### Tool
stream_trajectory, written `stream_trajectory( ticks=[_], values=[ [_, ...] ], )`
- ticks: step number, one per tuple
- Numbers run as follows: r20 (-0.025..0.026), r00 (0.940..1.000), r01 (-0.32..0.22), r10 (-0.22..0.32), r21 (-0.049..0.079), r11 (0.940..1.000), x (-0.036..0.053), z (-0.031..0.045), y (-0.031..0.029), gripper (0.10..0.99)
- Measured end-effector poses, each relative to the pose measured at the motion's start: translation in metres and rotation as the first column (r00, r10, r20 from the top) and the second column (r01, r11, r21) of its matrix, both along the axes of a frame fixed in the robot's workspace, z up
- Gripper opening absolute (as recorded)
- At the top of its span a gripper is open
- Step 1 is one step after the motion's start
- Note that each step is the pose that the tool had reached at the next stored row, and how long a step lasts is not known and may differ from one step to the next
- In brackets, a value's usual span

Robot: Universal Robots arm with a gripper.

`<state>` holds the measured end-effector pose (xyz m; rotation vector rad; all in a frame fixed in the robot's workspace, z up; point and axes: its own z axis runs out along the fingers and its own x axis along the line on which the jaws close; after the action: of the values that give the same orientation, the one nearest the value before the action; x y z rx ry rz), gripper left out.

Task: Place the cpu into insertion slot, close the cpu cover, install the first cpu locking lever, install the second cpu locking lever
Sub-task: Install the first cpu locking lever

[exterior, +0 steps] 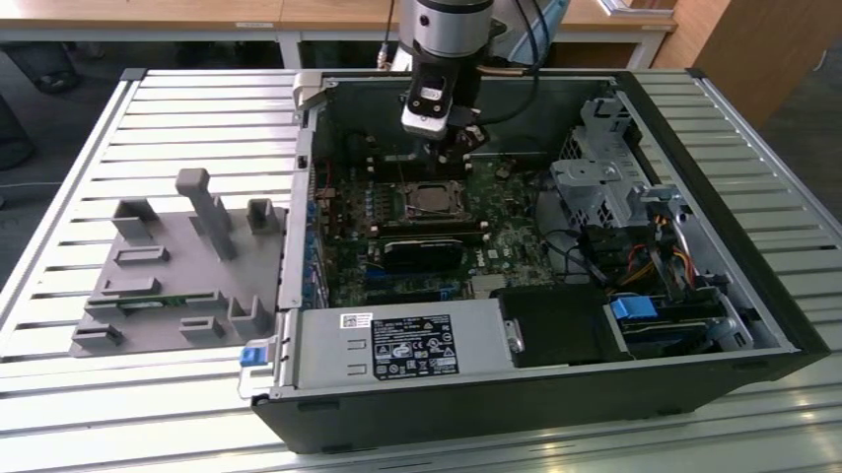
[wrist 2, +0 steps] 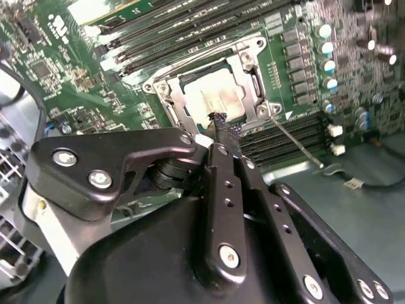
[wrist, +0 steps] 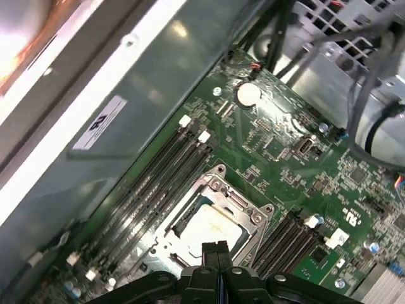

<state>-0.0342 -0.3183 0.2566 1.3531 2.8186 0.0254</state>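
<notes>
CPU [wrist 2: 218, 98] in the insertion slot [exterior: 406, 200], cpu cover [wrist: 240, 199] down; gripper [wrist 2: 220, 121] fingers pressed together with nothing between them.
Exterior view, left to right: a grey fixture block [exterior: 172, 261] rests on the slatted table [exterior: 79, 414] at 9 o'clock of the open computer case [exterior: 526, 404]. The gripper hangs inside the case, near the slot at its 12 o'clock. A metal drive cage [exterior: 593, 182] stands at 3 o'clock. In both wrist views the cpu lies flat, its silvery face showing through the cover's window. The fingertip sits just over the chip's edge; whether they touch cannot be told. In the second wrist view a thin metal rod [wrist 2: 297, 142] runs from a socket corner out across the memory slots [wrist 2: 164, 28].
</notes>
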Motion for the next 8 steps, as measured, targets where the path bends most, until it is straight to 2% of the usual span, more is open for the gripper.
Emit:
stream_trajectory(
  ticks=[4, 8],
  values=[
    [-0.0002, 0.9974, -0.072, 0.072, -0.004, 0.9974, -0.0001, 0.0000, 0.0000, 0.106],
    [-0.0005, 0.9945, -0.105, 0.105, -0.008, 0.9944, -0.0003, 0.0000, 0.0000, 0.106]
  ],
)
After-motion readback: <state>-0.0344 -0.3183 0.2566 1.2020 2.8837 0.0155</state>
